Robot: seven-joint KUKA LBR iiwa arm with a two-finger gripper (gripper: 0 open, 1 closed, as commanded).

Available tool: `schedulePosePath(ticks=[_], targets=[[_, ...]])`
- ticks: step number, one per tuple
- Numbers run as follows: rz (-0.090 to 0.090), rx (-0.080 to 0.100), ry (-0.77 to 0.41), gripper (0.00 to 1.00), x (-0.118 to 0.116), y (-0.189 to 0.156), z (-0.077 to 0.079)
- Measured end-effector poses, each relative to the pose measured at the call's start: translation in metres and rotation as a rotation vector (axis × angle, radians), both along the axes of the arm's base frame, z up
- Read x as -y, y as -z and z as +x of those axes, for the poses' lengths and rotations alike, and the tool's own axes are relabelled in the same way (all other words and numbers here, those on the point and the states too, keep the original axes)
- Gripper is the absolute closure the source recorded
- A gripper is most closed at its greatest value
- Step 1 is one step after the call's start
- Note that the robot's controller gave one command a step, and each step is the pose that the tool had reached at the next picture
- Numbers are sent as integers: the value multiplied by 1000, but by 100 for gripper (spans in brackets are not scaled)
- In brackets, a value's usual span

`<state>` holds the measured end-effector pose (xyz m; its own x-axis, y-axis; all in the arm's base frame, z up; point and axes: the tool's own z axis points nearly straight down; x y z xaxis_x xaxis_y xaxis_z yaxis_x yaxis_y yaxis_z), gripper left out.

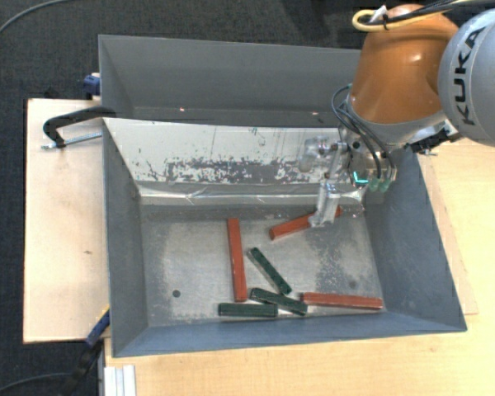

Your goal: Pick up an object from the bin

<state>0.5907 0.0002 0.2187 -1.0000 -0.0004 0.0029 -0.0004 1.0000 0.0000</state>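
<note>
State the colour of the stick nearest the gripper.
Reddish-brown; the camera view shows the stick by the gripper.

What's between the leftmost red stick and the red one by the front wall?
Camera view shows a slanted green stick by the leftmost red stick and a lower green stick next to the front red stick.

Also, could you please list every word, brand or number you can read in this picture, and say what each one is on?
"KUKA": dark letters running down the grey link of the robot arm, beside its orange cover.
Nothing else is readable: the long red sticks, the dark green sticks and the grey metal bin carry no legible text.
</note>
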Motion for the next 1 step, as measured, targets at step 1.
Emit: schedulePosePath(ticks=[1], targets=[[0, -1, -107, 0, 22, 61, -8]])
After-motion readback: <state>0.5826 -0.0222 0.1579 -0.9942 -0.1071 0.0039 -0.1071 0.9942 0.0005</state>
